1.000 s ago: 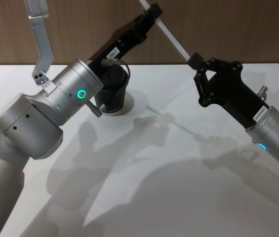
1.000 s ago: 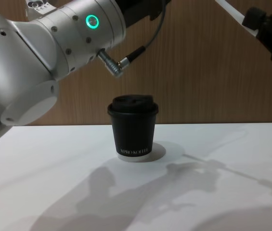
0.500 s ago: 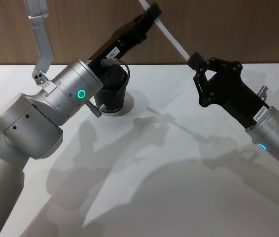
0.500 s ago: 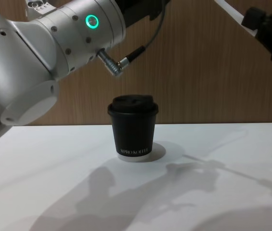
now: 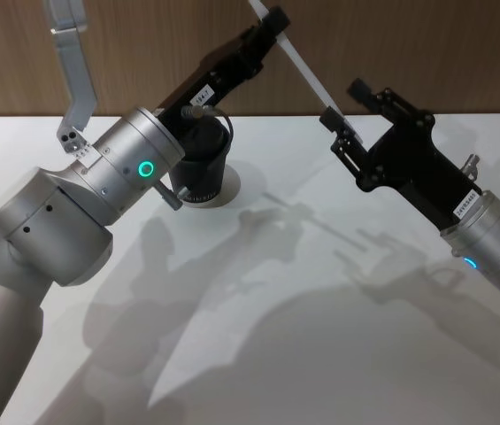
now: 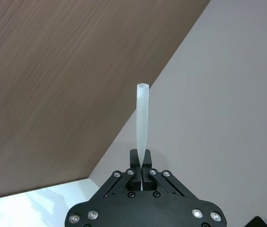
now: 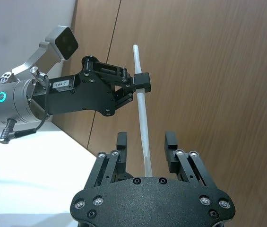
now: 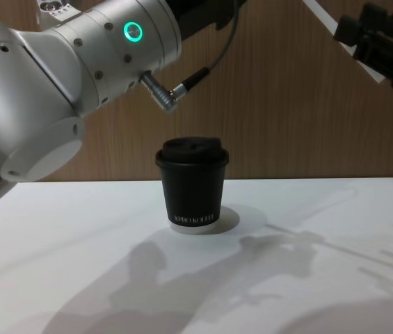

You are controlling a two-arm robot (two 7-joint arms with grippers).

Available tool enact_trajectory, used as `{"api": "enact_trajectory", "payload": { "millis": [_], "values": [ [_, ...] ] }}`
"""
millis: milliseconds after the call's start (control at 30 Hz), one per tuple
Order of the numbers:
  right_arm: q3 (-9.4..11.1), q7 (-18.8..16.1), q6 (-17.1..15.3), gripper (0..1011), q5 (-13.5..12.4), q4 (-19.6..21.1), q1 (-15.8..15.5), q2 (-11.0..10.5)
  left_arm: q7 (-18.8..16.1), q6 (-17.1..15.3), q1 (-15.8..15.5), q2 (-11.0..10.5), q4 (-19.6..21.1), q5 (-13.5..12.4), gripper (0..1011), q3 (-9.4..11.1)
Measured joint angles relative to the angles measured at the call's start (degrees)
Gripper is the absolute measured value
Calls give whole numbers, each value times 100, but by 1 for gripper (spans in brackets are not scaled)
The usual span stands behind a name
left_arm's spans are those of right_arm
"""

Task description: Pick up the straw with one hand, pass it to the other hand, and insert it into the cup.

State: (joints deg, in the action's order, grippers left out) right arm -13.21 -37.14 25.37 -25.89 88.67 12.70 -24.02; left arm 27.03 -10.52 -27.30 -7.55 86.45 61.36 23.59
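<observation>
1. White plastic straw (image 5: 307,75): light, thin, slippery, easily crushed; it hangs tilted in the air, right of the cup (image 8: 193,188).
2. Left pincer (image 5: 274,19) pinches its upper part.
3. Right pincer (image 5: 344,104) is spread around its lower end; grip gently there.

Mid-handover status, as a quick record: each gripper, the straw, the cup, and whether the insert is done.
left gripper: shut on the straw, raised above and behind the cup
right gripper: open, one finger on each side of the straw's lower end, touching neither in the right wrist view
straw: in the air, tilted, gripped near its upper end by the left gripper alone
cup: upright on the table, lid on, straw not in it
insertion: not yet done
</observation>
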Motion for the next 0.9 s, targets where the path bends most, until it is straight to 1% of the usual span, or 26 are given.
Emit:
{"api": "enact_trajectory", "payload": {
  "millis": [100,200,267,300,400,433,467,500,600,633,733,767,800,833,900],
  "values": [
    [0,0,0,532,0,0,0,0,-21,47,-13,-23,1,-76,16,21],
    [0,0,0,652,0,0,0,0,-67,109,-33,-74,11,-197,16,52],
    [0,0,0,712,0,0,0,0,-102,142,-43,-100,17,-264,17,70],
    [0,0,0,712,0,0,0,0,-135,179,-56,-130,26,-338,17,88],
    [0,0,0,820,0,0,0,0,-203,238,-75,-183,46,-473,17,126],
    [0,0,0,862,0,0,0,0,-250,276,-91,-224,64,-575,16,155],
    [0,0,0,869,0,0,0,0,-285,293,-99,-241,72,-620,16,166],
    [0,0,0,893,0,0,0,0,-339,328,-115,-285,93,-716,17,197],
    [0,0,0,971,0,0,0,0,-433,381,-140,-342,126,-880,17,235],
    [0,0,0,1001,0,0,0,0,-498,410,-155,-378,147,-987,17,259],
    [0,0,0,1001,0,0,0,0,-609,453,-182,-440,193,-1172,17,298],
    [0,0,0,1001,0,0,0,0,-691,478,-201,-483,224,-1309,16,326],
    [0,0,0,1001,0,0,0,0,-716,484,-211,-502,240,-1348,16,339],
    [0,0,0,1001,0,0,0,0,-803,500,-228,-541,274,-1491,16,363],
    [0,0,0,1001,0,0,0,0,-877,512,-246,-583,310,-1614,17,385]
  ]
}}
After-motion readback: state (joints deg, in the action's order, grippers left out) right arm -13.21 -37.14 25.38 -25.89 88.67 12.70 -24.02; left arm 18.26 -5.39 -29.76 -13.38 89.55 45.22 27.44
